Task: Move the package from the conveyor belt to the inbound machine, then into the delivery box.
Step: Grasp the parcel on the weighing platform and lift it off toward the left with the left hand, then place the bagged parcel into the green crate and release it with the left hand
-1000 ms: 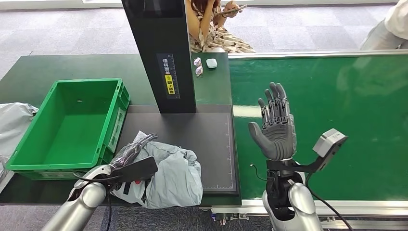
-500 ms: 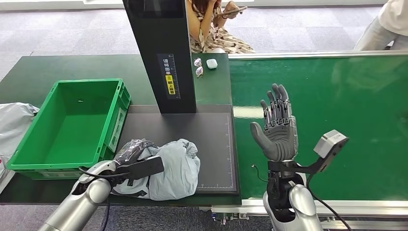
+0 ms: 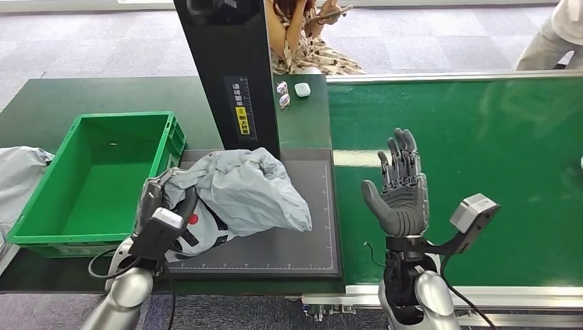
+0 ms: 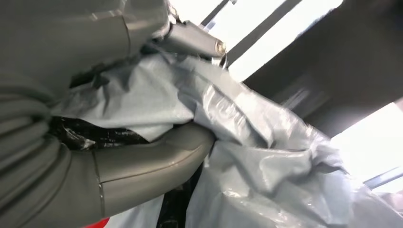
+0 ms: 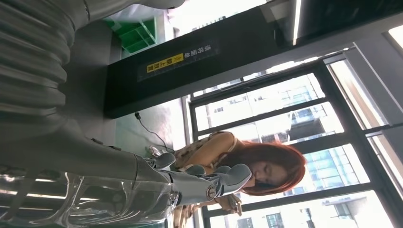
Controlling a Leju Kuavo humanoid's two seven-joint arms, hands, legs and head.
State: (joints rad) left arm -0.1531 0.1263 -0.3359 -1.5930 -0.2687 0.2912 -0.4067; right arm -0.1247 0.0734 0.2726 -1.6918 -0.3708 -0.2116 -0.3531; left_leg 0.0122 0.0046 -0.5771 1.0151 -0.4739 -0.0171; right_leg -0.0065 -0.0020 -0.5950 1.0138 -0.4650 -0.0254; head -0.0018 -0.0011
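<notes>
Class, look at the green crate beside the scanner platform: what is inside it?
The green crate holds no package; a tiny speck shows on its far inner wall. The left hand and grey package hide its near right corner.

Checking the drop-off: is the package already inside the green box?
No, the package hangs over the dark platform, gripped by the left robot hand, beside the green box.
</notes>
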